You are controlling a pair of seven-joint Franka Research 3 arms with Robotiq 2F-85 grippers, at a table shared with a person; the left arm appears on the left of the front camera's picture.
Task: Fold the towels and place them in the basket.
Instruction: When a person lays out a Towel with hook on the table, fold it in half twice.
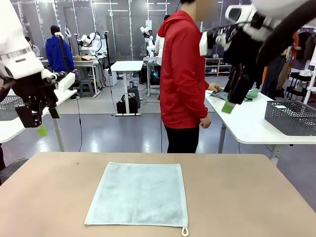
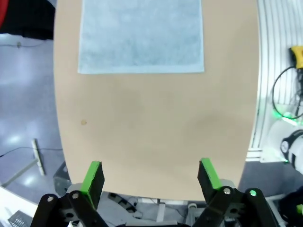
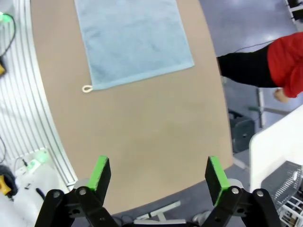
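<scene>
One pale blue-grey towel [image 1: 138,193] lies flat and unfolded in the middle of the tan table [image 1: 247,197], its small white loop tag [image 1: 184,231] at the near right corner. My left gripper [image 1: 47,122] hangs high above the table's left side, open and holding nothing. My right gripper [image 1: 236,101] hangs high at the upper right, also open. The left wrist view looks down past the open left gripper [image 2: 150,172] at the towel [image 2: 140,35]. In the right wrist view, the right gripper [image 3: 157,172] is open off to the side of the towel [image 3: 132,40]. A dark grey mesh basket [image 1: 291,117] stands on a white side table at the right.
A person in a red hoodie [image 1: 182,74] stands at the table's far side, turned toward the white side table [image 1: 247,123], with one hand on cloth there. Another mesh basket [image 1: 9,107] sits on a white table at the left. Bare tabletop surrounds the towel.
</scene>
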